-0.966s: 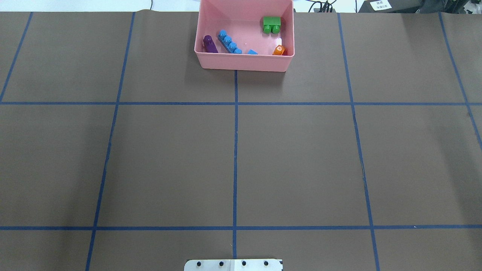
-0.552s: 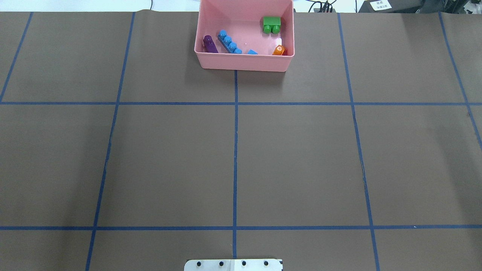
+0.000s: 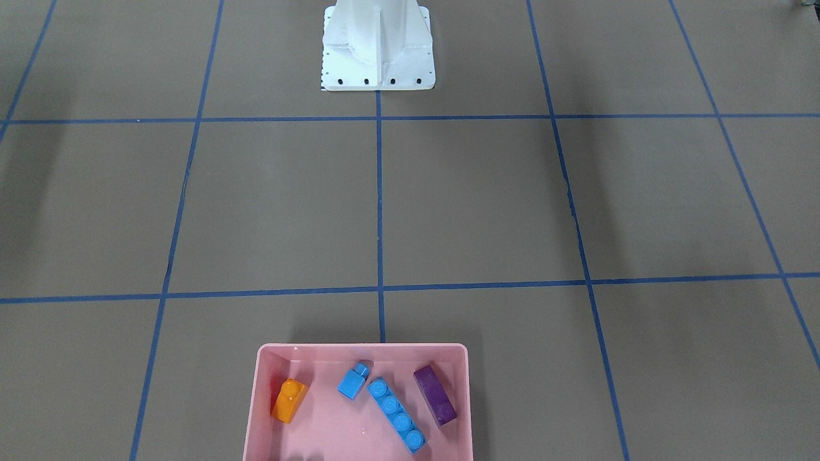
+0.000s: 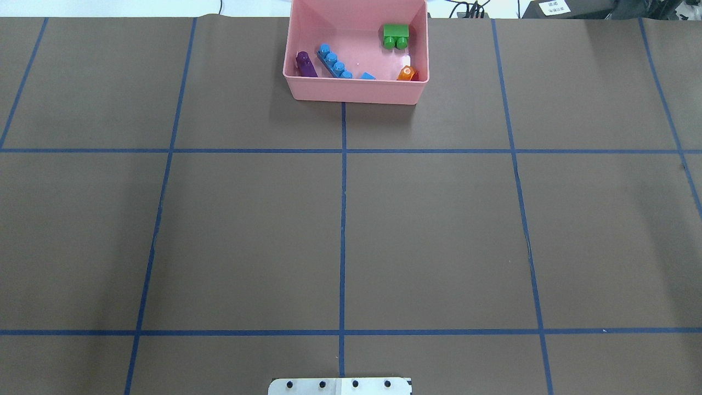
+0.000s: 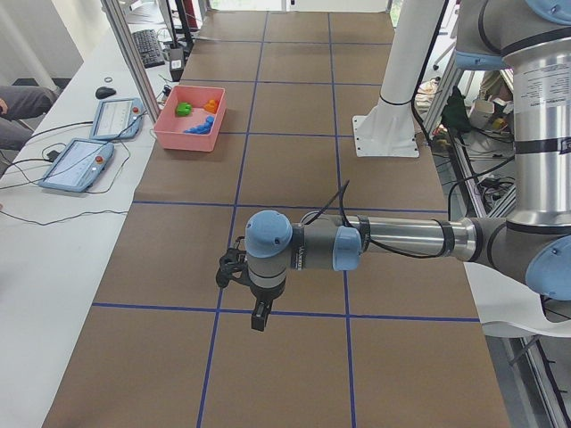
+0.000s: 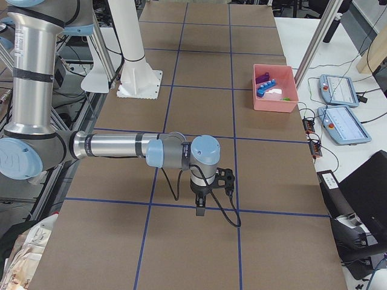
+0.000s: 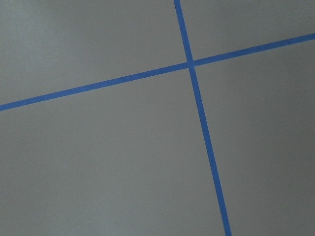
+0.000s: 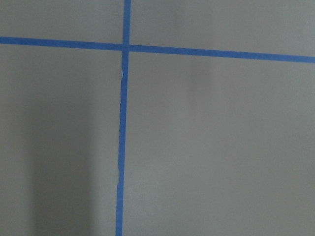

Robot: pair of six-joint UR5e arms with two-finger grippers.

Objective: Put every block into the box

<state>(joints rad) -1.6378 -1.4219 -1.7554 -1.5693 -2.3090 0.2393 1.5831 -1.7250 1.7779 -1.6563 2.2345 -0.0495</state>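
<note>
Orange block (image 4: 407, 73), purple block (image 4: 306, 65), small blue block (image 4: 367, 76), long blue block (image 4: 334, 62) and green block (image 4: 396, 35) lie in the box (image 4: 356, 91); we judge the job done. Left claw (image 5: 258, 319), right claw (image 6: 200, 209): opening we cannot tell. Next: retreat.

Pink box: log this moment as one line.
pink box | holds orange block, purple block, small blue block, long blue block, green block | task looks done
</note>
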